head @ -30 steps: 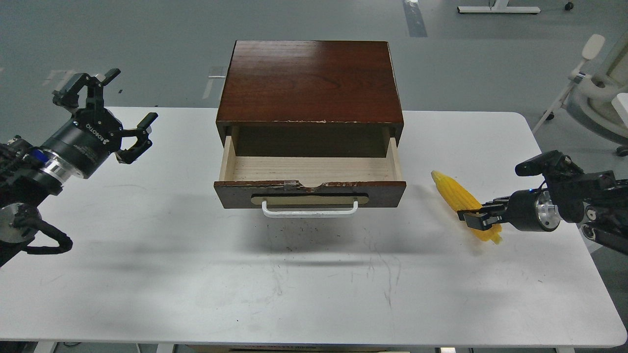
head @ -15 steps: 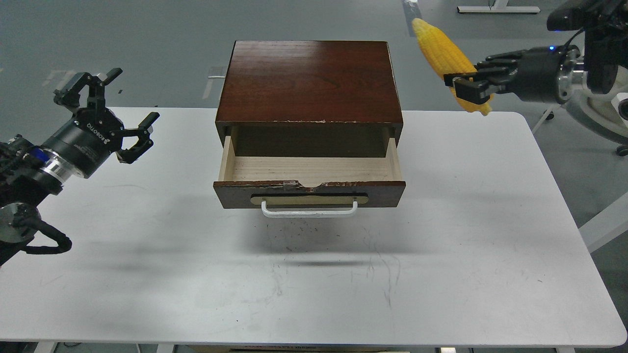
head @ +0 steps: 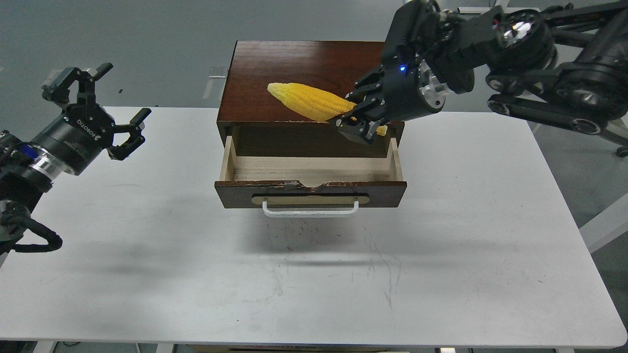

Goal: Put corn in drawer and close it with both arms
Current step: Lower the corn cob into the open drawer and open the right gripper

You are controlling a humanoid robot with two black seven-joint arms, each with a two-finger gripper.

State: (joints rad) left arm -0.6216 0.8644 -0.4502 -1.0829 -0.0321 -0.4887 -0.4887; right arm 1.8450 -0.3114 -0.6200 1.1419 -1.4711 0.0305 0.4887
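Observation:
The yellow corn (head: 309, 100) is held in my right gripper (head: 357, 122), which is shut on its thick end. The cob lies nearly level with its tapered tip pointing left, in the air above the cabinet's front edge and the back of the open drawer (head: 310, 169). The drawer is pulled out, its pale wood inside bare, with a dark chipped front, a tan oval plate and a white bar handle (head: 310, 211). My left gripper (head: 100, 105) is open and empty, raised above the table's left side, well apart from the drawer.
The dark brown cabinet (head: 274, 63) stands at the back middle of the white table (head: 314, 284). My right arm reaches in from the upper right over the cabinet's right corner. A white chair base shows at the far right.
My right gripper lifted the corn from the table's right side, raised it high, then swung it left over the cabinet and open drawer. My left gripper shifted slightly left.

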